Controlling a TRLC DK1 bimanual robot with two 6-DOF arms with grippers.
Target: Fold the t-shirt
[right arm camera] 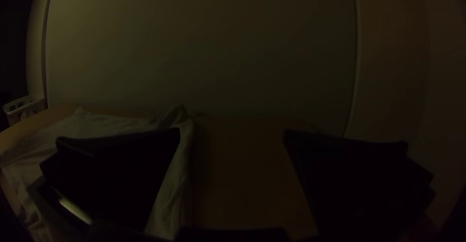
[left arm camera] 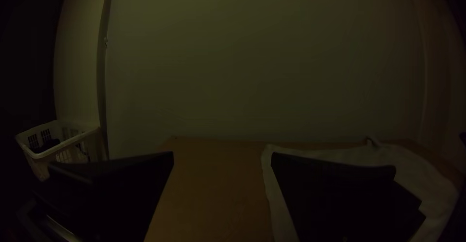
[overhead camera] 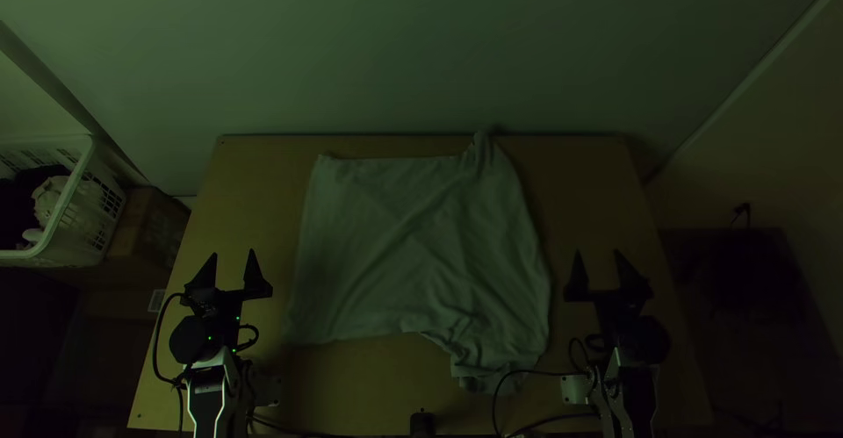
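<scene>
A pale t-shirt (overhead camera: 413, 245) lies spread over the middle of the table, with one corner bunched at the lower right and a wrinkled point at the far edge. My left gripper (overhead camera: 230, 267) stands open to the left of the cloth, apart from it; the left wrist view has the same gripper (left arm camera: 222, 159) with the t-shirt (left arm camera: 422, 169) beyond one finger. To the right of the cloth, my right gripper (overhead camera: 599, 267) is open too, holding nothing. In the right wrist view that gripper (right arm camera: 232, 135) has its fingers wide apart, the t-shirt (right arm camera: 170, 193) partly behind one.
Bare strips of the wooden table (overhead camera: 255, 192) run along both sides of the cloth. A white laundry basket (overhead camera: 66, 201) with clothes stands off the table's left side, beside a cardboard box (overhead camera: 145, 227). A small black object (overhead camera: 422, 424) is at the near edge. A wall rises behind.
</scene>
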